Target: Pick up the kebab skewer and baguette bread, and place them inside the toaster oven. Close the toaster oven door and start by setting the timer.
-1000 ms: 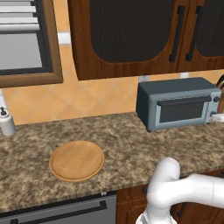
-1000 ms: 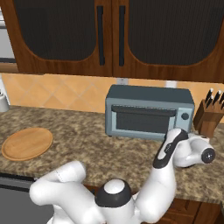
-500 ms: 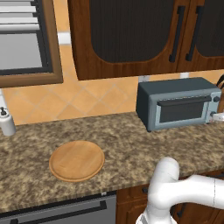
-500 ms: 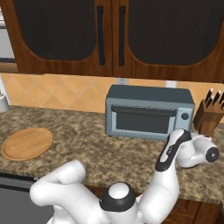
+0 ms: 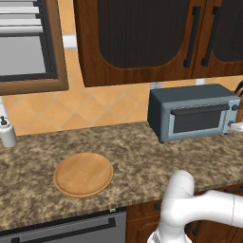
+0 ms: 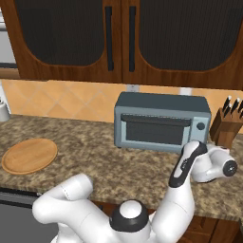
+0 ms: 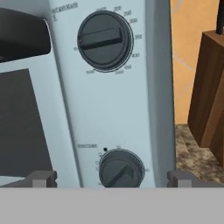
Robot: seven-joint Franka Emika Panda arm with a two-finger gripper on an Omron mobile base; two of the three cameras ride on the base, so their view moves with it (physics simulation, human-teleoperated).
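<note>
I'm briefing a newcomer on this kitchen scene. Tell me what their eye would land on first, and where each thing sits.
The blue-grey toaster oven stands at the back of the granite counter, its door shut, with a knife block to its right. The open end effector hangs right in front of the oven's control panel, level with the lower knob, below a larger upper knob. Away to the left a round wooden plate lies bare.

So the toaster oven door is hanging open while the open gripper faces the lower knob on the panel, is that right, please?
Not quite: the toaster oven door is closed, upright against the toaster oven, as the right base view shows. The rest holds: in the hand view the open gripper faces the lower knob on the panel, its fingertips standing wide on either side.
</note>
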